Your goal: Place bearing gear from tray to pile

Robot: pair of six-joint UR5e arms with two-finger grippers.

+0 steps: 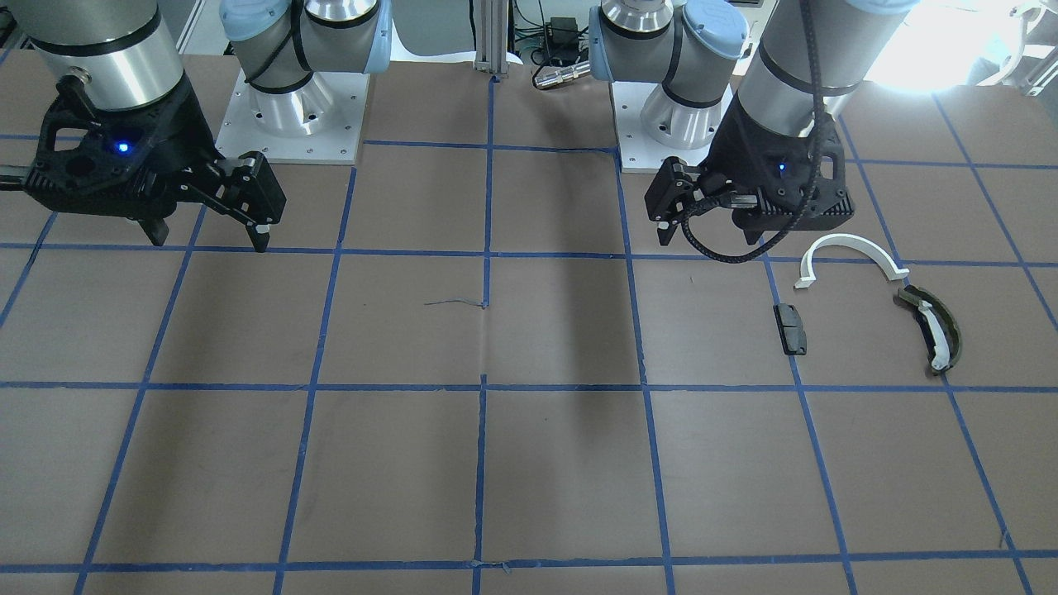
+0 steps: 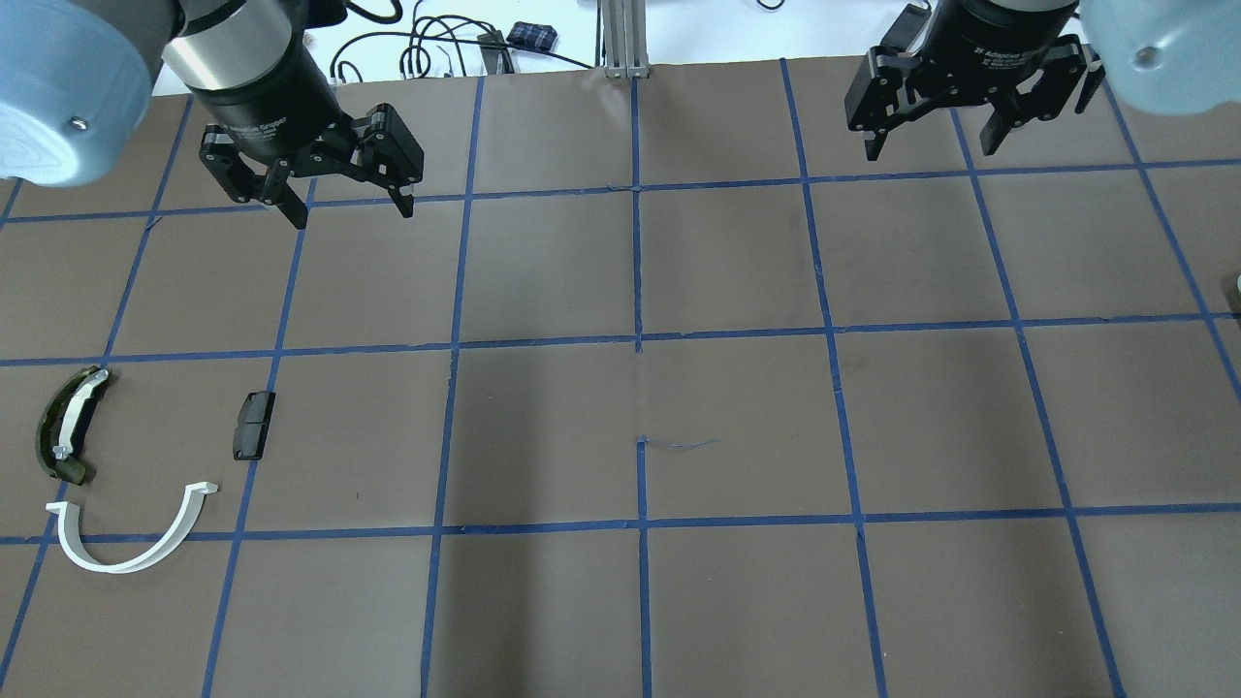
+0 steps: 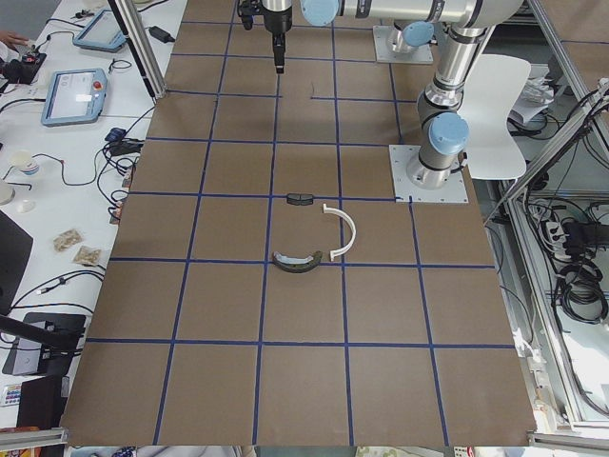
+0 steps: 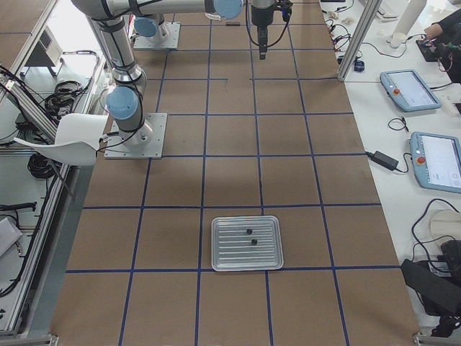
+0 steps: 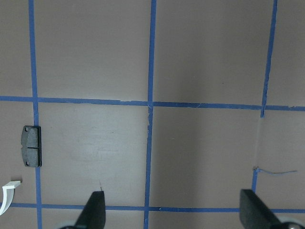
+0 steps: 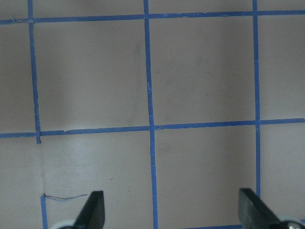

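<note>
The pile lies on the brown table on my left side: a thin white half-ring (image 2: 126, 543), a small black block (image 2: 253, 425) and a dark olive curved piece with a white strip (image 2: 68, 425). The front view shows the same parts: the half-ring (image 1: 851, 252), the block (image 1: 790, 328) and the olive piece (image 1: 932, 329). The metal tray (image 4: 229, 252) appears only in the exterior right view, with two small dark parts (image 4: 247, 231) on it. My left gripper (image 2: 351, 213) hangs open and empty beyond the pile. My right gripper (image 2: 929, 150) hangs open and empty.
Blue tape lines (image 2: 637, 339) divide the table into squares. The two arm bases (image 1: 302, 124) stand on plates at the robot's side. In the left wrist view the black block (image 5: 31, 146) lies at the left edge.
</note>
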